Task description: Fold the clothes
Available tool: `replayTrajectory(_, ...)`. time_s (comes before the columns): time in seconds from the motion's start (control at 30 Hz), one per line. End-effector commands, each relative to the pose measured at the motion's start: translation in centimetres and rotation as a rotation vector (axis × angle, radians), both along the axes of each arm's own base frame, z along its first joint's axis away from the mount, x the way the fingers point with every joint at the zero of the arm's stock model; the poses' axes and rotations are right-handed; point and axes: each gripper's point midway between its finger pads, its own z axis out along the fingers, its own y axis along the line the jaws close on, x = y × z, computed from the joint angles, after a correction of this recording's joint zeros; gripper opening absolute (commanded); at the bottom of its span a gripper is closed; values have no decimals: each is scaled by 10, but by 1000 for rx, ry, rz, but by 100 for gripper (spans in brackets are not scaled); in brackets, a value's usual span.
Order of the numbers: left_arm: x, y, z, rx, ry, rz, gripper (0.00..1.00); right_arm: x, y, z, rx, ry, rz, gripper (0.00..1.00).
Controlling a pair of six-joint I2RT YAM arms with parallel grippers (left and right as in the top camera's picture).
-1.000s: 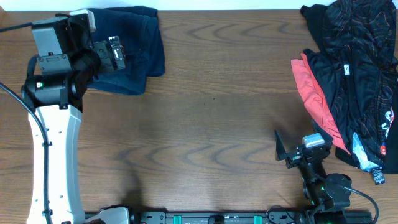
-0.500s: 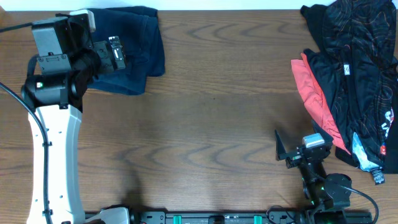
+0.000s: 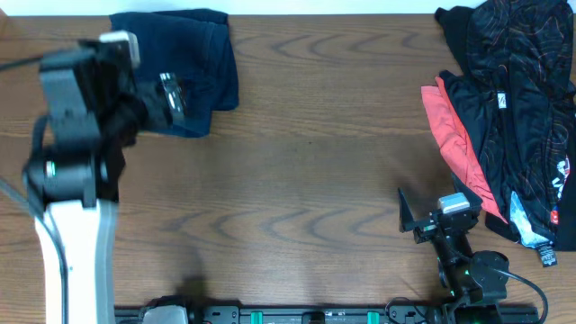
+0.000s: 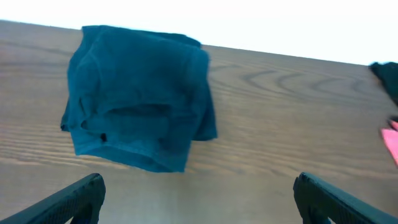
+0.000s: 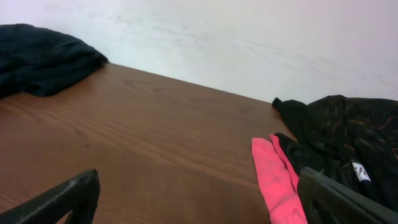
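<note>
Overhead: in the far-left corner of the table, navy shorts, folded into a compact block and lying flat on the wood. At the block's near-left edge, the left gripper, smeared along with its arm, too blurred from above to tell touching from apart. Along the right edge, well apart from the shorts, a loose pile of clothes: a black patterned piece at the far corner, a coral-red piece poking out on the pile's left side, another black piece with a small white label, spread toward the near edge. Near the front right, just beside that pile, the right gripper, over bare wood.

From the left wrist: left fingers spread wide at the bottom corners, only bare table between them, gripping nothing; shorts ahead of the tips and outside the gap, top layer rumpled, edges a little uneven.

From the right wrist: right fingers likewise spread wide, empty; coral-red and black patterned pieces ahead on the right, shorts far off at the left, below a pale wall.
</note>
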Motion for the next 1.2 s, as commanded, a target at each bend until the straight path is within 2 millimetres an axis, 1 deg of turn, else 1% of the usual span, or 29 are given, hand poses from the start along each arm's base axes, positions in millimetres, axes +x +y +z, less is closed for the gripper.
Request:
replayTrajectory(0.0, -25, -13, -7, 36, -49, -65, 98, 1, -6, -1, 0, -2, -26, 99)
replayTrajectory(0.13, -48, -20, -27, 44, -159, -85, 98, 1, -6, -1, 0, -2, -26, 99)
replayTrajectory(0.27, -69, -26, -56, 48, -284, -102, 98, 1, -6, -1, 0, -2, -26, 99)
replayTrajectory(0.43, -88, -29, -89, 50, -399, -109, 98, 1, -6, -1, 0, -2, -26, 99)
replayTrajectory(0.57, -99, -32, -106, 50, -481, -120, 98, 1, -6, -1, 0, -2, -26, 99)
replayTrajectory(0.63, -103, -33, -113, 50, -519, -124, 98, 1, -6, -1, 0, -2, -26, 99)
replayTrajectory(0.77, -109, -34, -119, 52, -575, -127, 98, 1, -6, -1, 0, -2, -26, 99)
replayTrajectory(1.03, -106, -34, -126, 58, -667, -125, 98, 1, -6, -1, 0, -2, -26, 99)
replayTrajectory(1.17, -105, -34, -131, 58, -672, -124, 98, 1, -6, -1, 0, -2, -26, 99)
